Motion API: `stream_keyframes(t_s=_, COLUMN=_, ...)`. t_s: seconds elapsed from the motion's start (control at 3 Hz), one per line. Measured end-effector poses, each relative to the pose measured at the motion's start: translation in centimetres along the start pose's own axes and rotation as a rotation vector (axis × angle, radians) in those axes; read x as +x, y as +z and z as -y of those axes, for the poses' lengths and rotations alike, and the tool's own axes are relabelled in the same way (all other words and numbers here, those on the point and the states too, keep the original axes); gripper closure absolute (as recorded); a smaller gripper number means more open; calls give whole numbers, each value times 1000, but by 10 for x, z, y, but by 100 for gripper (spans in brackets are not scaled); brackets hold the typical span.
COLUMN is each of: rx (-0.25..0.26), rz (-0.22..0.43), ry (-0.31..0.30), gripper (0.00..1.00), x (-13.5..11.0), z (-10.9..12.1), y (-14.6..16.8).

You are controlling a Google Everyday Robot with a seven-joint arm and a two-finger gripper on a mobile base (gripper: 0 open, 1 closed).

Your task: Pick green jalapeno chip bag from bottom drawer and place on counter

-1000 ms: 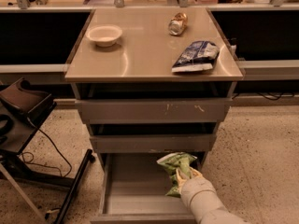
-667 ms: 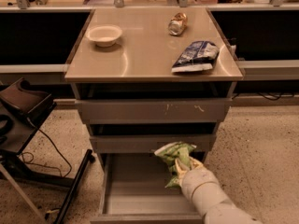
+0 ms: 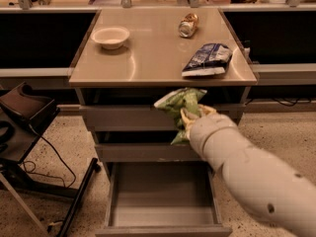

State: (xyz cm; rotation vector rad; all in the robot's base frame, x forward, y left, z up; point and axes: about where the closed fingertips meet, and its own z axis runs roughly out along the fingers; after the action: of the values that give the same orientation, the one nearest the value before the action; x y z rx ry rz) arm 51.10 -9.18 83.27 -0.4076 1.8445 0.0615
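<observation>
End effector [image 3: 191,116] clamps the wrinkled, glossy green jalapeno chip bag [image 3: 179,102], pale-marked, just below the counter [image 3: 148,58] edge.

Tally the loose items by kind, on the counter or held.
Bags: 2, the blue-and-white bag on the counter and the green jalapeno chip bag gripped by the hand before the upper drawers.
Bowl: 1, on the counter.
Can: 1, lying on the counter.
Total: 4.
</observation>
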Motion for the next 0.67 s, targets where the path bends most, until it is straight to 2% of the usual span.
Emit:
stream_keyframes(t_s=0.33, rx=48, rz=65, ry=-81, gripper=100, x=-85, z=6, y=-14)
stream_keyframes(t_s=0.67, rx=59, rz=75, ry=-95, gripper=100, x=-102, z=1, y=-22)
